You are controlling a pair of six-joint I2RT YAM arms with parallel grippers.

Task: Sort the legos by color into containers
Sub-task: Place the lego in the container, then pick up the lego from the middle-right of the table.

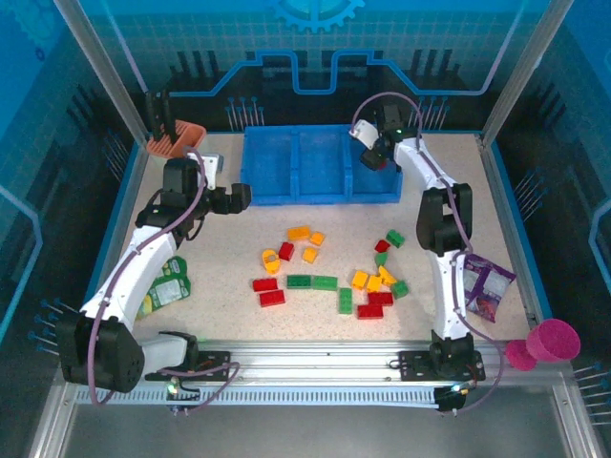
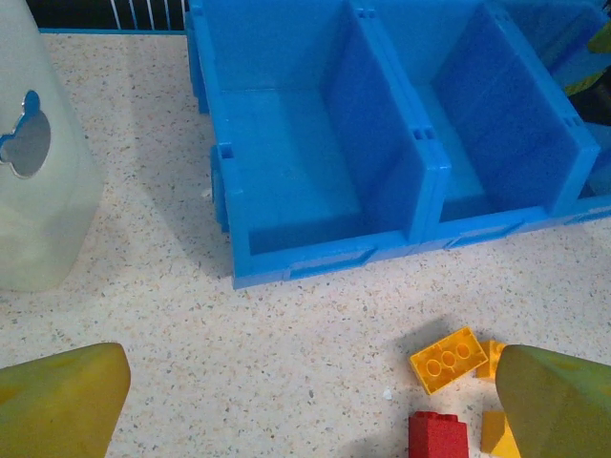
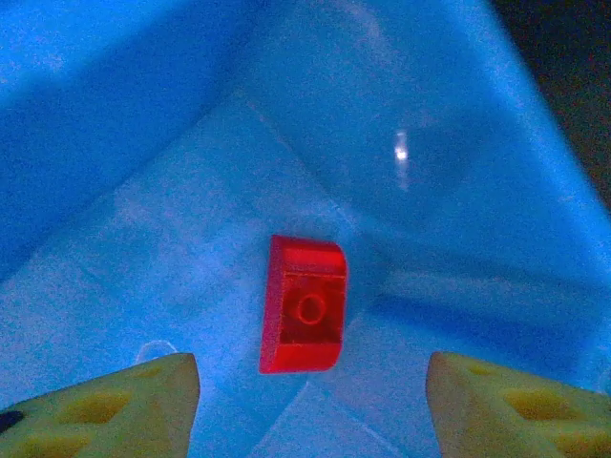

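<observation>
Red lego [image 3: 304, 317] is lying in the blue tray's right compartment [image 3: 430, 114], centred below the right jaws, which are hanging open and empty. Left jaws also gaping; yellow lego [image 2: 449, 359] is lying just ahead, rightward.

Bright, even light falls from overhead on the speckled table [image 1: 239, 315]; the bricks [image 1: 325, 282] and my arms [image 1: 143, 258] throw only short, soft shadows. The back wall [image 1: 124, 57] sits in dim blue. From my left wrist the blue tray [image 2: 325, 258] is sharp, while my left fingertips [image 2: 57, 401] blur in the bottom corners. At my right wrist a saturated blue cast covers everything, a white glare spot marks the tray wall, and the red brick [image 3: 304, 315] looks slightly soft
</observation>
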